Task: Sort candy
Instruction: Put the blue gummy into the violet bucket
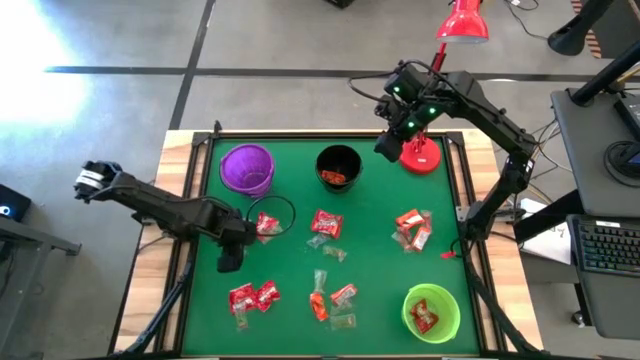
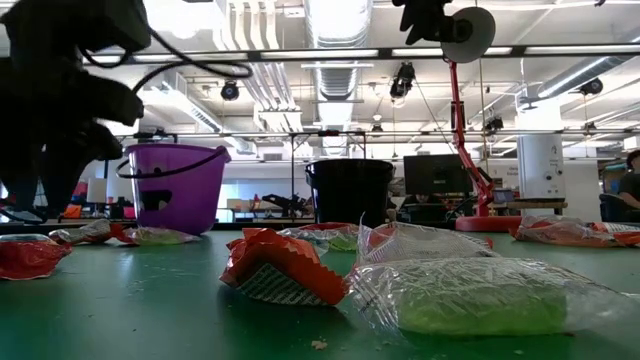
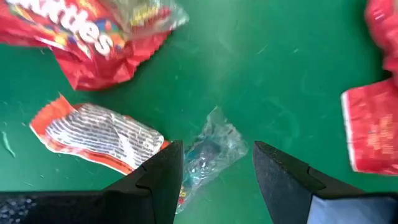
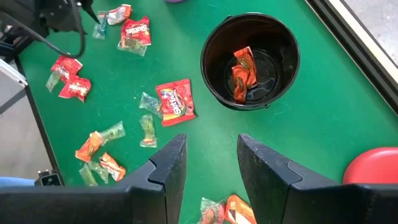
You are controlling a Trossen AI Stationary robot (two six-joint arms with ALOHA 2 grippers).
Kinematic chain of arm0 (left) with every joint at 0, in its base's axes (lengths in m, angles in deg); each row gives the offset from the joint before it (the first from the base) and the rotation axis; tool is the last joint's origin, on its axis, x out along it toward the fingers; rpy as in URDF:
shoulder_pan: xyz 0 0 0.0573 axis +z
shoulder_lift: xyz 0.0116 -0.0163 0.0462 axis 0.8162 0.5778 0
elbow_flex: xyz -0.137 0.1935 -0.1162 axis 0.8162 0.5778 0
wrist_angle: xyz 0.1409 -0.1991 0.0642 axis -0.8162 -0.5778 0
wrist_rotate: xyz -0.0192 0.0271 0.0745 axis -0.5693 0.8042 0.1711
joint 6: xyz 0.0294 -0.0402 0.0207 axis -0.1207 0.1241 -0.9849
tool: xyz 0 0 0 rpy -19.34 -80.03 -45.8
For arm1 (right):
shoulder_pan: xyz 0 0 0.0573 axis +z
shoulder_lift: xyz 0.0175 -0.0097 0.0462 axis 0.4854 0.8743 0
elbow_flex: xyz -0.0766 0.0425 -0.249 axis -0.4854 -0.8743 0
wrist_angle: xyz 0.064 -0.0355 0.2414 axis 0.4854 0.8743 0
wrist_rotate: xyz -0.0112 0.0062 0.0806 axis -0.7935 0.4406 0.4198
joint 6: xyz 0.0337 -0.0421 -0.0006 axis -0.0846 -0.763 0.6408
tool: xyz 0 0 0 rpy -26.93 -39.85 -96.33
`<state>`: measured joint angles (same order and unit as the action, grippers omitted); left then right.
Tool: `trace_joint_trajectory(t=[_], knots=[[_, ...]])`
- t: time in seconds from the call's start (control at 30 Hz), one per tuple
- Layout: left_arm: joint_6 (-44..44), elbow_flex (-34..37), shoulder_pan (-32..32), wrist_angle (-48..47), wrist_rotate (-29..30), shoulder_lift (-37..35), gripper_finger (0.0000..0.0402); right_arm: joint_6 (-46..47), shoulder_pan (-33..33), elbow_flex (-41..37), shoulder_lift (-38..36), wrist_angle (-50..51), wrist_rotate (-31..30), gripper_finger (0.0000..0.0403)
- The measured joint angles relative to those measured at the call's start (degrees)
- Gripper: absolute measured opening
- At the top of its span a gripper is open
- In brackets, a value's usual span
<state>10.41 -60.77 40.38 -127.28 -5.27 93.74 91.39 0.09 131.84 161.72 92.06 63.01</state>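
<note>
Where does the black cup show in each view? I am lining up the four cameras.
High view: black cup at the mat's far edge, centre, right of the purple cup.
Low view: black cup mid-picture, far back, right of the purple cup.
Left wrist view: not in it.
Right wrist view: black cup upper right, an orange candy inside.
Shared landmark: the red lamp base, beside the cup.

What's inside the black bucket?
Orange-red wrapped candy lies on the bottom of the black bucket. Anything underneath that candy is hidden.
</note>
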Motion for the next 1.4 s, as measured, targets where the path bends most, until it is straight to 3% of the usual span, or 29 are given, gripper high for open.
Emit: trace_joint_trajectory(t=[0.53, 0.73, 1.03, 1.3, 1.4], knots=[[0.4, 1.5, 0.0, 1.6, -1.4, 9.5, 0.0174, 0.9, 4.4, 0.0, 0.0, 0.0, 0.0, 0.0134], [1.0, 1.7, 0.1, 2.3, -1.9, 11.7, 0.0136, 1.0, 5.9, 0.0, 0.0, 0.0, 0.0, 0.0134], [2.9, 0.9, 0.0, 2.6, -8.1, 7.2, 0.0009, 1.0, 6.2, 0.0, 0.0, 0.0, 0.0, 0.0134], [8.5, -1.5, 0.0, 0.3, -7.8, 1.3, 0.0002, 1.5, 6.2, 0.0, 0.0, 0.0, 0.0, 0.0134], [9.7, -4.4, 0.0, -1.3, -4.8, -1.5, 0.0002, 1.6, 6.2, 0.0, 0.0, 0.0, 0.0, 0.0134]])
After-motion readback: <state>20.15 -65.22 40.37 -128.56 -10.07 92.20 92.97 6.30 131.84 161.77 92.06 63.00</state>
